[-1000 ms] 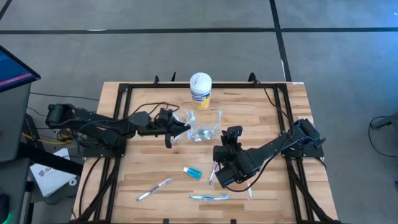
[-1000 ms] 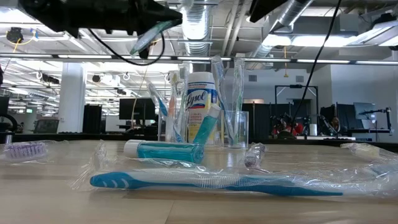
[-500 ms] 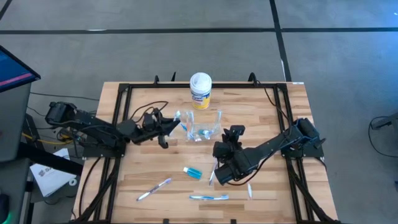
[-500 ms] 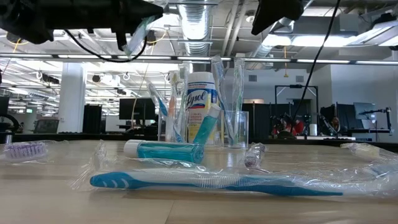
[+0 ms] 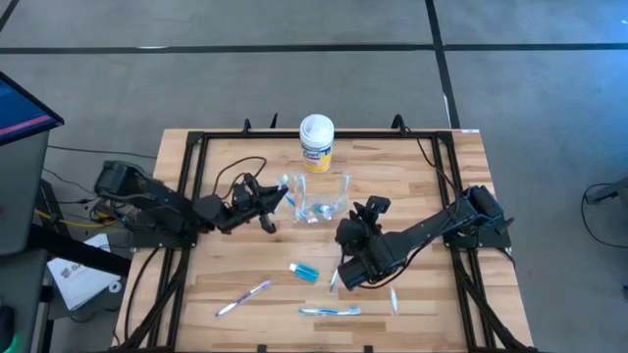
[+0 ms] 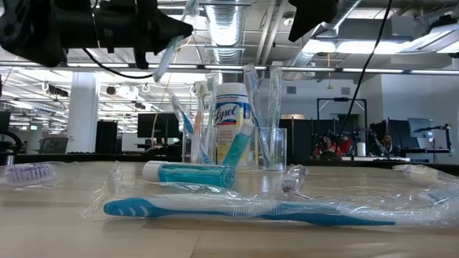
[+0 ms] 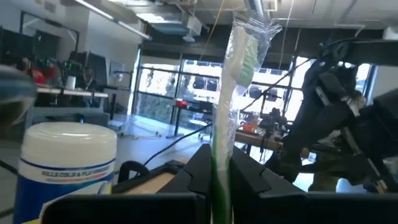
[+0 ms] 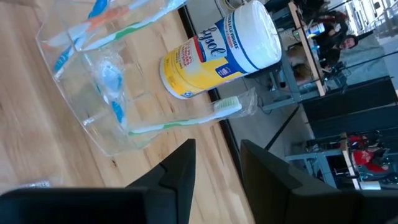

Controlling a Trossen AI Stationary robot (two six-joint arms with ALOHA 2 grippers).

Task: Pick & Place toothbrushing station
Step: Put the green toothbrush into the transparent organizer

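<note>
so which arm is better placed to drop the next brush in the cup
Left. Its end effector already grips a wrapped green toothbrush beside the clear cup. The right end effector is empty.

Clear glossy plastic cup [image 5: 324, 196], wooden table [image 5: 412, 176]

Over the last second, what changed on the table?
The left gripper, shut on a wrapped green toothbrush, drew back from the clear cup toward its own side. The right gripper barely shifted. The cup, the yellow canister and the loose toothbrushes stayed put.
</note>
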